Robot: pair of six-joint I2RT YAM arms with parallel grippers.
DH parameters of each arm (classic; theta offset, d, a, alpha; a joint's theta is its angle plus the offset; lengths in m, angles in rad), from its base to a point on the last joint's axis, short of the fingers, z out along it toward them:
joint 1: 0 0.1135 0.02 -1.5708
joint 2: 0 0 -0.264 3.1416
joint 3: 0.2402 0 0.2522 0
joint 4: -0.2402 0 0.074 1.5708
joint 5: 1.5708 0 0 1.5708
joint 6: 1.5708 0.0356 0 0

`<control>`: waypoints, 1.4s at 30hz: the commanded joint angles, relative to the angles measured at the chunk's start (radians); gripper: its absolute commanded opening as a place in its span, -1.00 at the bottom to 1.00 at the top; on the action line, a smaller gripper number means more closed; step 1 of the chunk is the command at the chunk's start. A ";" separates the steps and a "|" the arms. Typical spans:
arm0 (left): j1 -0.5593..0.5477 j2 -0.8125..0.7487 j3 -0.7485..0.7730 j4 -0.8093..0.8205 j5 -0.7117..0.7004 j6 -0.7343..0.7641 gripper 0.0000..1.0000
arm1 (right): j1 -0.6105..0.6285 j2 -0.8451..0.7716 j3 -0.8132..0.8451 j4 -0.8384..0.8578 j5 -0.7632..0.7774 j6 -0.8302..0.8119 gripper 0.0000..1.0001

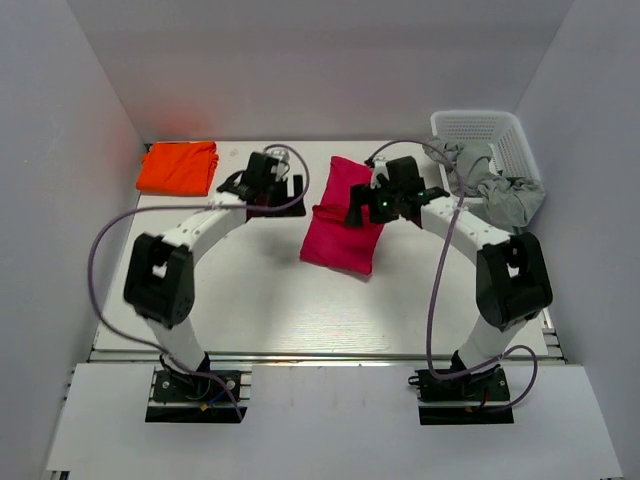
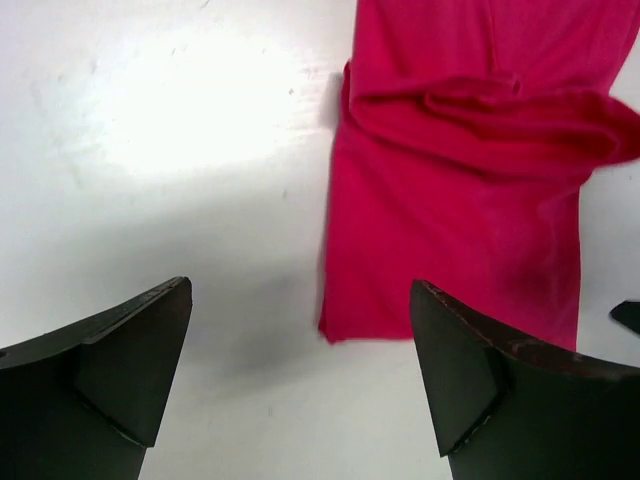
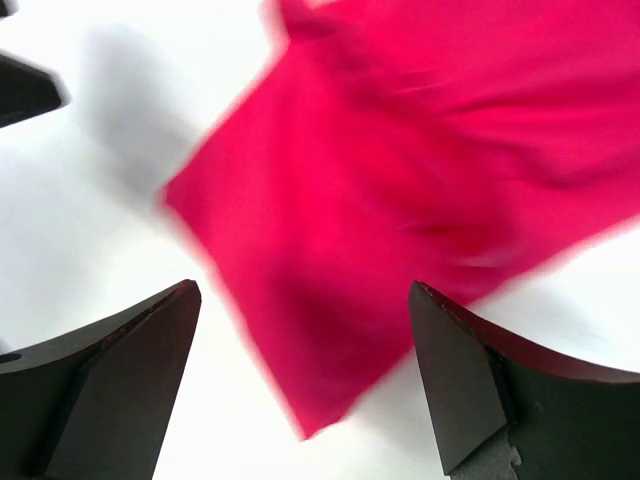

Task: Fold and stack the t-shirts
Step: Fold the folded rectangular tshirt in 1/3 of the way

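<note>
This looks like a robotics lab cell: plain white panels (image 1: 320, 60) box in a white table (image 1: 290, 310), a left arm (image 1: 160, 275) and right arm (image 1: 512, 280) are bolted on black base plates (image 1: 165, 397) at its near edge, trailing purple cables (image 1: 97, 250)

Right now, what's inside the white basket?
Crumpled grey cloth fills the white basket, spilling over its near rim. Anything beneath the cloth is covered.
</note>
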 commanded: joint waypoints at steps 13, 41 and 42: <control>-0.004 -0.477 -0.482 -0.003 -0.111 -0.114 0.99 | 0.163 0.214 0.096 0.199 -0.194 -0.046 0.80; -0.004 -0.318 -0.387 -0.011 -0.042 -0.076 0.99 | 0.047 0.226 0.258 0.213 0.140 -0.015 0.80; -0.004 -0.309 -0.387 -0.011 -0.042 -0.076 0.99 | 0.043 0.166 0.230 0.205 0.155 0.002 0.80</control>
